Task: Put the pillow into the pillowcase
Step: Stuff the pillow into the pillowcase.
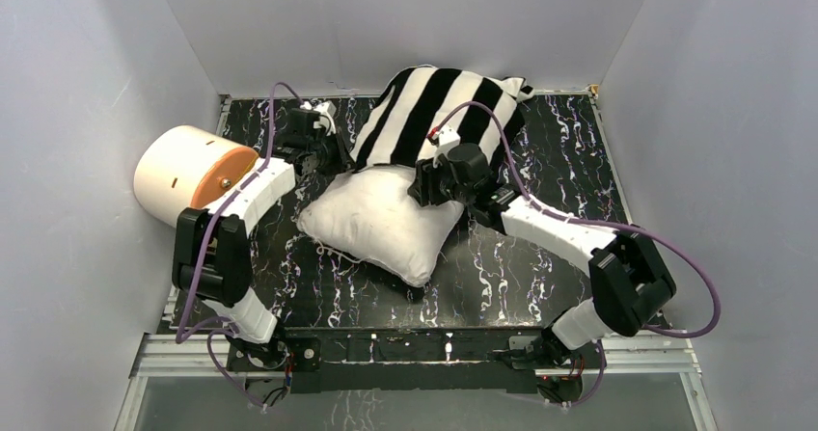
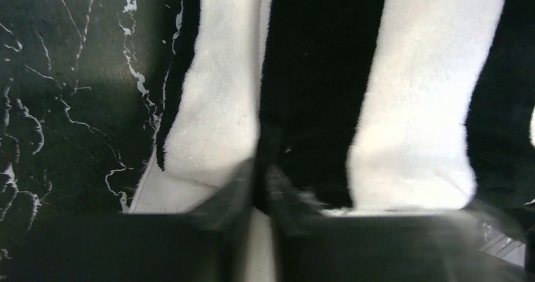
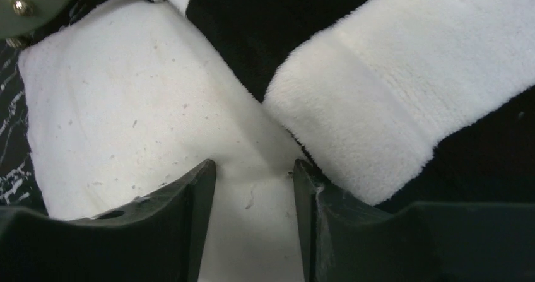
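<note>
Left claw (image 2: 258, 175) pinched shut on fuzzy striped pillowcase (image 1: 434, 103) at its eight o'clock corner, right claw (image 3: 254, 187) jaws apart over plump white pillow (image 1: 376, 219), glossy marbled desk (image 1: 540, 248) beneath.

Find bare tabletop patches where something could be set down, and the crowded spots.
Free: far-right tabletop, between pillowcase and wall; the near strip in front of the pillow. Crowded: far left, around the cylinder.

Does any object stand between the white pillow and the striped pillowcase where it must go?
Nothing visible does. The plump white fabric pillow lies directly against the hem of the black-and-white striped fabric pillowcase. The cream cylinder with an orange face stands apart, at the left.
</note>
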